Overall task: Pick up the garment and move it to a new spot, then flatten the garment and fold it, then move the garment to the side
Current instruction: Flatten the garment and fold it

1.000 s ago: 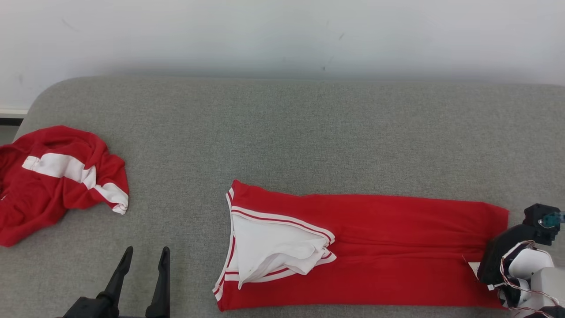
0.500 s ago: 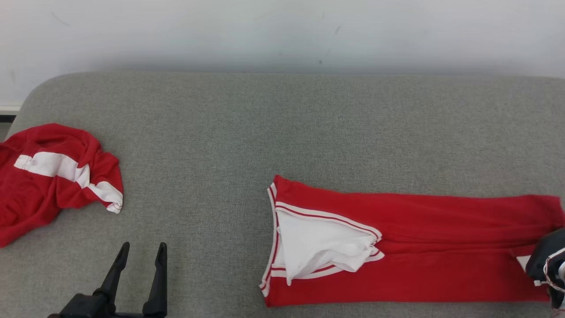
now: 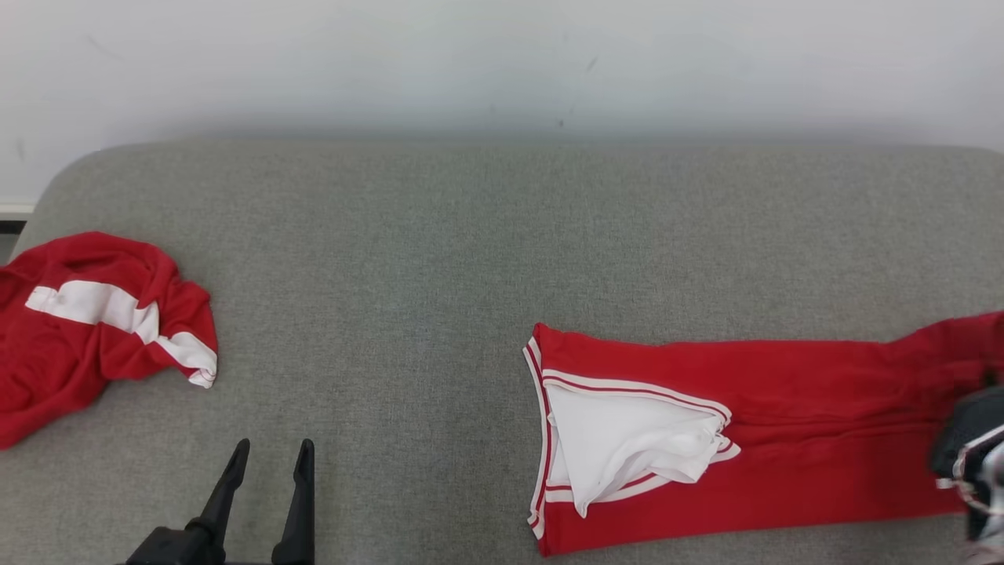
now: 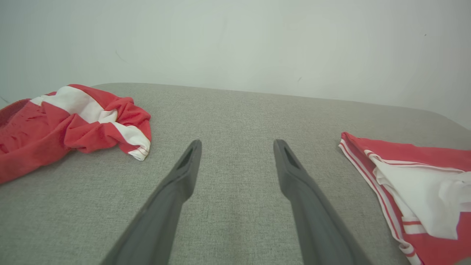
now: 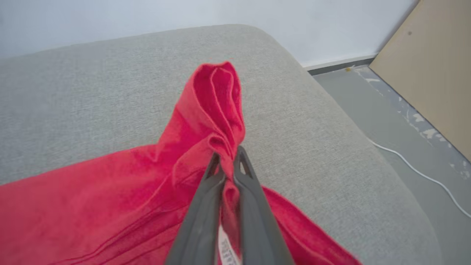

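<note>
Two grippers, diff. states: right gripper is clenched on the red end of the garment, that end raised a bit; left gripper is spread wide w/ nothing in it, low over the grey cushion. Garment lies as a long strip on the right part of cushion, white lining showing at its left end. I think approx. half done: flattened & folded lengthwise; cross fold and move to side remain.

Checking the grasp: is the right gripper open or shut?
Shut: the right gripper pinches a bunched, raised fold of the red garment.
</note>
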`<state>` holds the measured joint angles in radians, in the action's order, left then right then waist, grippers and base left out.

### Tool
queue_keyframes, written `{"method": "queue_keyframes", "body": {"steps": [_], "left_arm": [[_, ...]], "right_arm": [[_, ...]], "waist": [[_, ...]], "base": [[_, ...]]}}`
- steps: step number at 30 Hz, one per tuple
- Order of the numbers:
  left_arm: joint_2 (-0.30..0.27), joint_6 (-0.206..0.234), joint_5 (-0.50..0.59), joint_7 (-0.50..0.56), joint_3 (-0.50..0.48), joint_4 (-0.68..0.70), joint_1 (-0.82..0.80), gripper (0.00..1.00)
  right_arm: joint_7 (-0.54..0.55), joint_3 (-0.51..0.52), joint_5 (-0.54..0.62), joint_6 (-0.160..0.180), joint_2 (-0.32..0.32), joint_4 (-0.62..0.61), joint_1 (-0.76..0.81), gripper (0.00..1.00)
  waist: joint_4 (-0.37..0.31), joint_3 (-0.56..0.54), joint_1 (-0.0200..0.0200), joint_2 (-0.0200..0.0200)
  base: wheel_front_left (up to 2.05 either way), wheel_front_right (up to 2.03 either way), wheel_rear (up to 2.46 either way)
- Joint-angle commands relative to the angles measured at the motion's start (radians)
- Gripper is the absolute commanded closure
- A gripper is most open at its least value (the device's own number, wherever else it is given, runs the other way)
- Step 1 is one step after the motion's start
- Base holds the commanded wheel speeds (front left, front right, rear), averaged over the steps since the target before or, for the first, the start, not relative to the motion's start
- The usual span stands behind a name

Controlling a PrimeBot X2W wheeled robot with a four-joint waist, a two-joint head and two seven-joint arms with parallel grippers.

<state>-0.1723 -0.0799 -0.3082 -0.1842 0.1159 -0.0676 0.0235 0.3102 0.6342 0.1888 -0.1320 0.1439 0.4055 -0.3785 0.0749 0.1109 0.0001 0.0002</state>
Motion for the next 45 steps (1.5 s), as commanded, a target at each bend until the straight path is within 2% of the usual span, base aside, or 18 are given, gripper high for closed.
{"method": "queue_keyframes", "body": {"steps": [1, 8, 11, 17, 19, 33, 34, 35, 39, 42, 45], "left_arm": [[0.003, -0.001, -0.005, -0.007, 0.001, -0.005, 0.007, 0.00], [0.013, 0.000, -0.018, -0.021, 0.009, -0.034, 0.029, 0.00], [0.014, -0.003, -0.024, -0.027, 0.016, -0.043, 0.022, 0.00], [0.015, -0.007, -0.026, -0.027, 0.035, -0.059, 0.004, 0.00], [0.012, -0.009, -0.027, -0.028, 0.037, -0.063, 0.005, 0.00], [0.015, -0.009, -0.034, -0.039, 0.057, -0.081, -0.008, 0.00], [0.015, -0.009, -0.034, -0.041, 0.057, -0.082, -0.011, 0.00], [0.015, -0.008, -0.034, -0.042, 0.056, -0.082, -0.010, 0.00], [0.015, -0.003, -0.036, -0.045, 0.055, -0.084, -0.015, 0.00], [0.014, 0.001, -0.038, -0.051, 0.051, -0.085, -0.013, 0.00], [0.013, 0.008, -0.041, -0.053, 0.046, -0.083, -0.003, 0.00]], "right_arm": [[0.005, -0.020, -0.025, 0.002, -0.013, -0.016, 0.022, 1.00], [0.101, -0.298, -0.253, 0.002, -0.087, -0.247, 0.174, 1.00], [0.137, -0.467, -0.341, 0.002, -0.094, -0.311, 0.201, 1.00], [0.106, -0.655, -0.466, 0.002, -0.095, -0.219, 0.168, 1.00], [0.077, -0.699, -0.462, 0.002, -0.095, -0.172, 0.148, 1.00], [-0.061, -0.892, -0.612, 0.002, -0.095, 0.152, -0.010, 1.00], [-0.069, -0.908, -0.622, 0.002, -0.095, 0.165, -0.020, 0.87], [-0.075, -0.918, -0.648, 0.002, -0.095, 0.176, -0.026, 0.00], [-0.089, -0.953, -0.725, 0.002, -0.095, 0.184, -0.042, 0.00], [-0.099, -0.977, -0.823, 0.002, -0.095, 0.141, -0.047, 0.00], [-0.118, -0.953, -0.833, 0.002, -0.094, 0.070, -0.045, 0.00]], "waist": [[0.005, -0.015, -0.0001, -0.0002], [-0.004, -0.057, -0.0001, -0.0002], [-0.011, -0.065, -0.0001, -0.0002], [0.009, -0.073, -0.0001, -0.0002], [0.021, -0.075, -0.0001, -0.0002], [0.101, -0.059, -0.0001, -0.0002], [0.104, -0.057, -0.0001, -0.0002], [0.104, -0.054, -0.0001, -0.0002], [0.103, -0.049, -0.0001, -0.0002], [0.094, -0.049, -0.0001, -0.0002], [0.078, -0.053, -0.0001, -0.0002]], "base": [[0.00, 0.00, 0.00], [0.00, 0.00, 0.00], [0.00, 0.00, 0.00], [0.00, 0.00, 0.00], [0.00, 0.00, 0.00], [0.00, 0.00, 0.00], [0.00, 0.00, 0.00], [0.00, 0.00, 0.00], [0.00, 0.00, 0.00], [0.00, 0.00, 0.00], [0.00, 0.00, 0.00]]}}
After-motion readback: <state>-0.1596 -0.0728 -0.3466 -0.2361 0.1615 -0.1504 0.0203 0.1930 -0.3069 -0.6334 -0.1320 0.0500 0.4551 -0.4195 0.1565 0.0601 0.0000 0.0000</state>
